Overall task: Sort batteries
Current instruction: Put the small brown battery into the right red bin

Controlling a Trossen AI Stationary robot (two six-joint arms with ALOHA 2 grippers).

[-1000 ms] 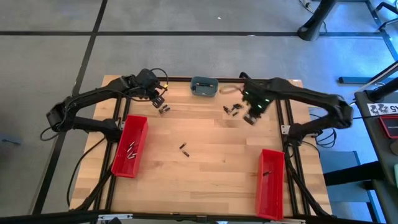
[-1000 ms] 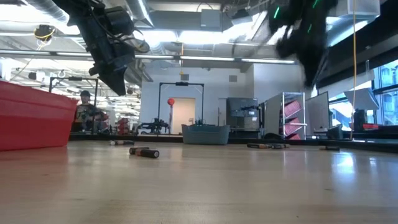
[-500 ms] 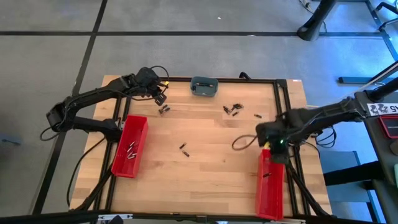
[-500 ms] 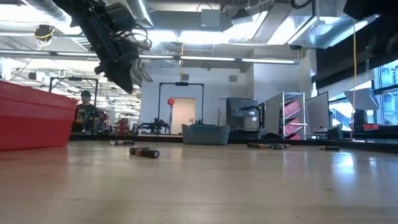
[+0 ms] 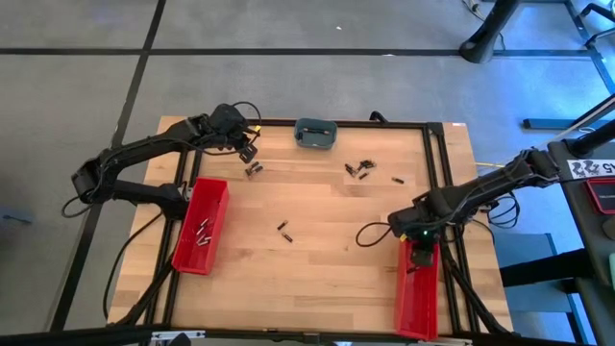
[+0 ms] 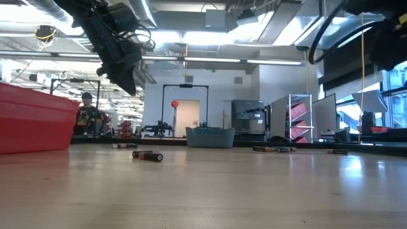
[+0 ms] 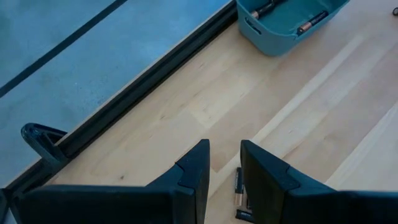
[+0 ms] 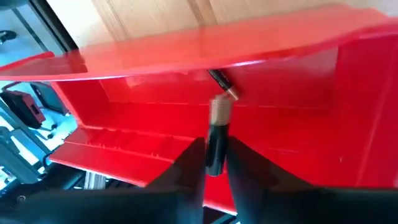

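The right gripper (image 5: 419, 235), having swung from mid-table, hangs over the right bin (image 5: 416, 288)'s far end, its fingers loosening around a battery (image 8: 217, 134) inside the walls. The left gripper (image 5: 246, 152), partly open and empty, stays above loose batteries (image 5: 254, 169) near the far edge.

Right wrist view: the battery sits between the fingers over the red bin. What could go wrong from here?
The right gripper holds a battery upright over the right red bin; released, it could bounce or land on the battery already inside. The left gripper hovers open over a small battery cluster; closing there might pinch two at once or knock them apart.
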